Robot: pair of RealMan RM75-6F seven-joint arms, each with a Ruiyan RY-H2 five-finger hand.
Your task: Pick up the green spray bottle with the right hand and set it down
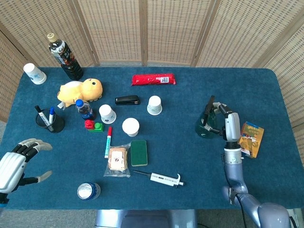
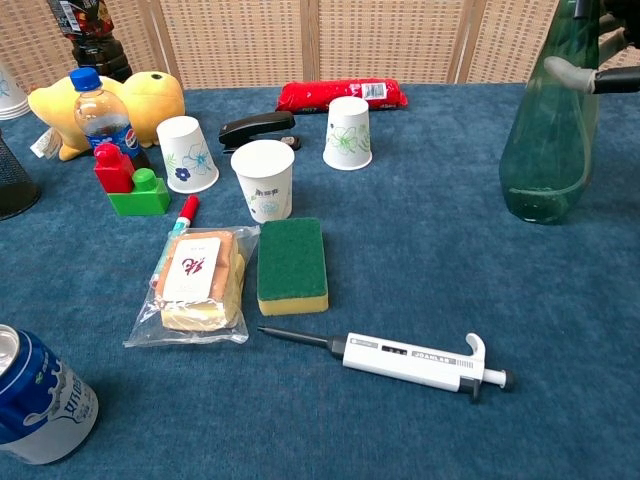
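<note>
Taking the green spray bottle point(image 1: 207, 124) as our landmark, we start far to its left, where the left hand point(image 1: 16, 161) hovers above the table point(image 1: 190, 161) edge with its fingers point(image 1: 34, 145) spread and nothing in them; we leave it there. Nearer, still left of the bottle, stand the paper cups point(image 1: 154, 105) and the pipette point(image 2: 415, 360), well apart from it, so they give us room. The bottle itself stands upright on the table near its right side. The right hand point(image 1: 227, 124) is against the bottle's right flank, fingers curled about its neck and trigger; how firmly they pinch we cannot tell. We judge a snug wrap below the trigger best, then a straight lift and level set-down, clear of the small carton point(image 1: 251, 138) just right of the bottle.
</note>
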